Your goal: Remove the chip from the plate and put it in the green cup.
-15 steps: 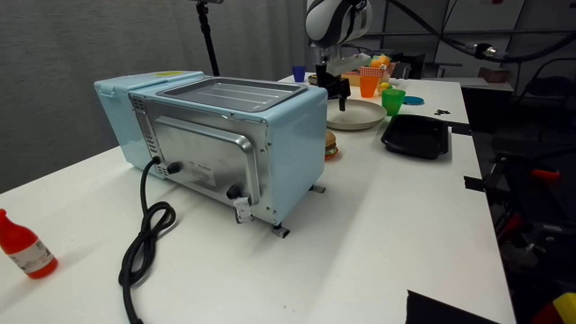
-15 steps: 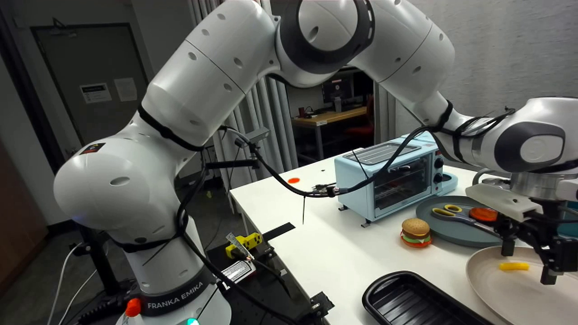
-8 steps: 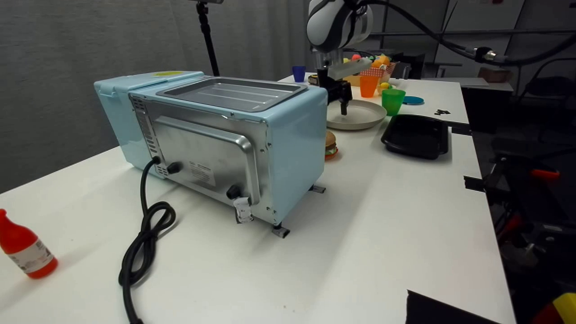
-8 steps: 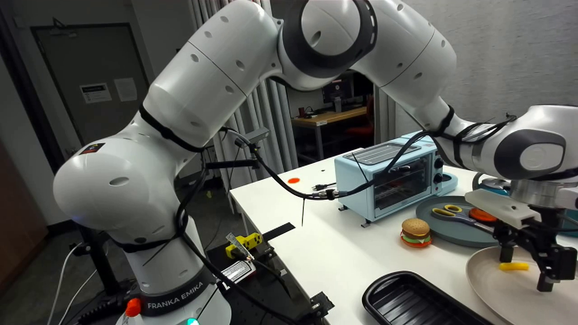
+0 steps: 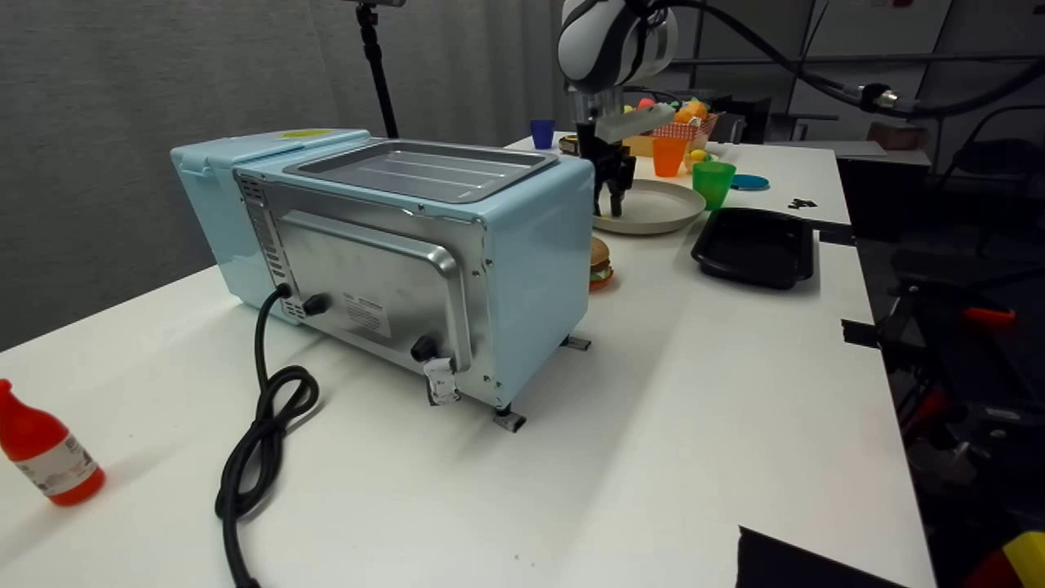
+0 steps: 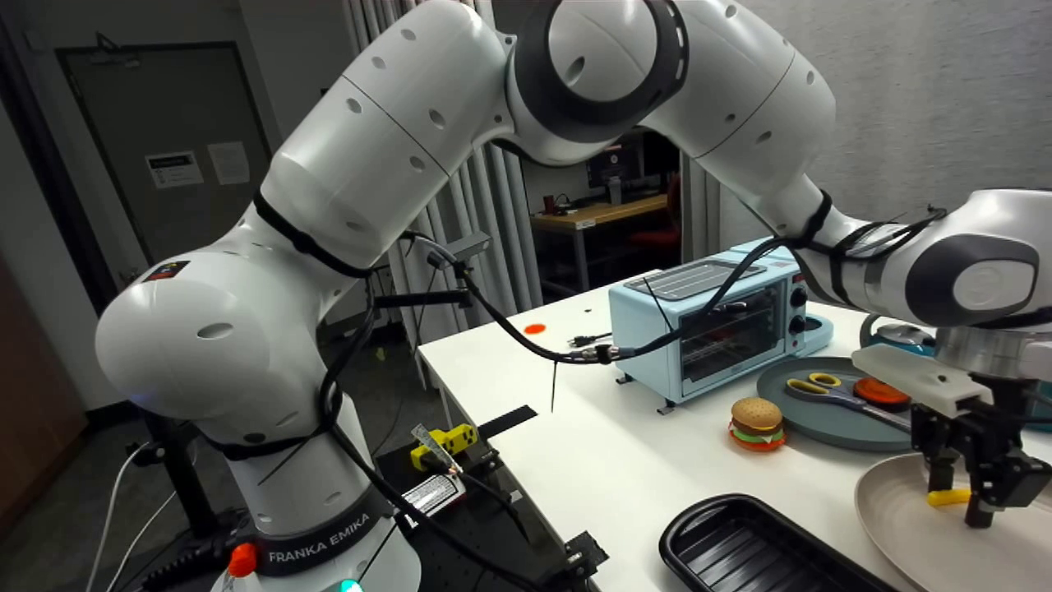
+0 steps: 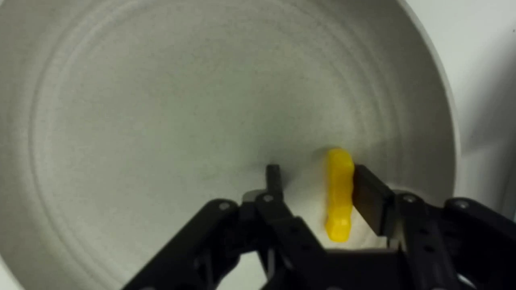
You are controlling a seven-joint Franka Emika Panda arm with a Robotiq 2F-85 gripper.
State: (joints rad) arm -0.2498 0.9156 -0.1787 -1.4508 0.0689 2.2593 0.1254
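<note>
The yellow chip [image 7: 339, 194] lies on the whitish plate [image 7: 181, 100], between the two fingers of my gripper [image 7: 316, 175]. Its right side touches or nearly touches the right finger in the wrist view, while a gap separates it from the left finger. Partly closed, the jaws still stand apart and grip nothing. In an exterior view the fingertips reach down close to the plate's surface around the chip [image 6: 947, 498]. The green cup [image 5: 712, 185] stands upright beside the plate [image 5: 661, 206]; it is outside the wrist view.
A black tray [image 5: 759, 245] lies near the plate and green cup. Behind the cup stands an orange cup [image 5: 669, 155]. A toy burger [image 6: 757, 423], a dark plate [image 6: 781, 411] with scissors and a light blue toaster oven [image 6: 707, 329] are close to the gripper's area.
The gripper came down a little, then its fingers drew closer together around the chip. Chip and plate have both shifted slightly.
</note>
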